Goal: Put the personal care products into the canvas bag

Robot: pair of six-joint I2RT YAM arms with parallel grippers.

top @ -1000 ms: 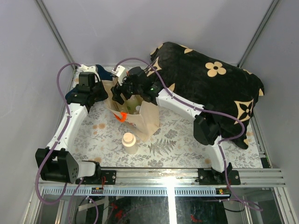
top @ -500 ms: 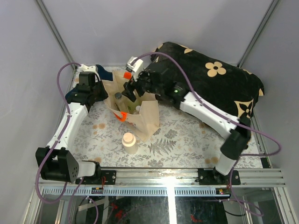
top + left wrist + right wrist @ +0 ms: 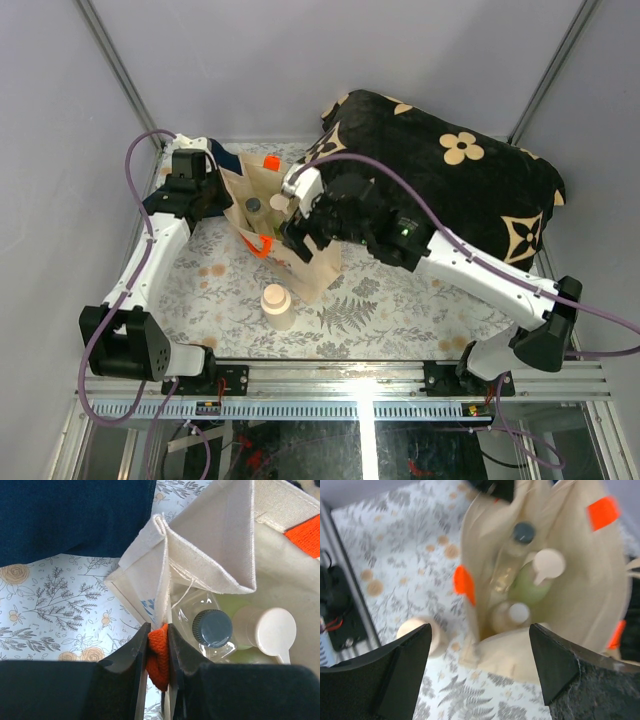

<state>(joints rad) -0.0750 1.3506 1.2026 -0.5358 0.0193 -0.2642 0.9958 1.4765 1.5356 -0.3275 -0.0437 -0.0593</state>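
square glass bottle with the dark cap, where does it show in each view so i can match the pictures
Top external: the square glass dark-capped bottle stands inside the beige canvas bag, left of centre.
Left wrist: right of centre, a little below halfway down, inside the bag.
Right wrist: upper middle, inside the bag.
Shared landmark: the round beige cap of the pale green bottle, right beside it in all three views.

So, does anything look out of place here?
One cream bottle stands on the table, outside the bag, while the rest are inside. The bag's rim is tugged askew by the left tool pinching its orange handle.
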